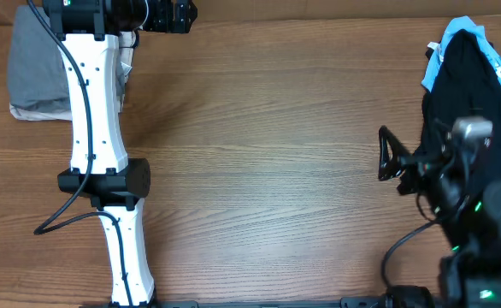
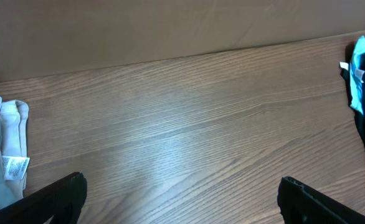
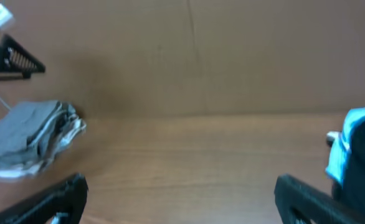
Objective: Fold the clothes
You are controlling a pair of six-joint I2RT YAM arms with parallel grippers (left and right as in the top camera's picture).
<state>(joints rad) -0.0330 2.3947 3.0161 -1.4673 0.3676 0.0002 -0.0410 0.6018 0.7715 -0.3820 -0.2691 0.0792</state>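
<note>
The grey shorts (image 1: 37, 64) lie at the far left corner of the table (image 1: 259, 171), gathered into a compact rectangle on top of a beige garment (image 2: 13, 127) whose edge shows beneath and beside them. In the overhead view their long axis runs away from the robot's base, roughly parallel to the left arm, which passes over their right half. The left gripper (image 2: 181, 183) is at the far edge of the table with its fingers (image 2: 58, 199) spread wide and nothing between them. In the left wrist view the shorts appear only at the left margin, outside the left finger, so they lie to that gripper's left and not in its line of approach. The right gripper (image 1: 386, 156) hangs over the right side of the table, its fingers (image 3: 313, 199) also wide apart and empty, just beside a black garment (image 1: 473, 85) with blue cloth. From there the shorts are well apart, across the full bare width of the table. I judge the left arm to be the nearer one by far. Any further move on the shorts would require it to turn left and draw back before closing across their short axis.
</note>
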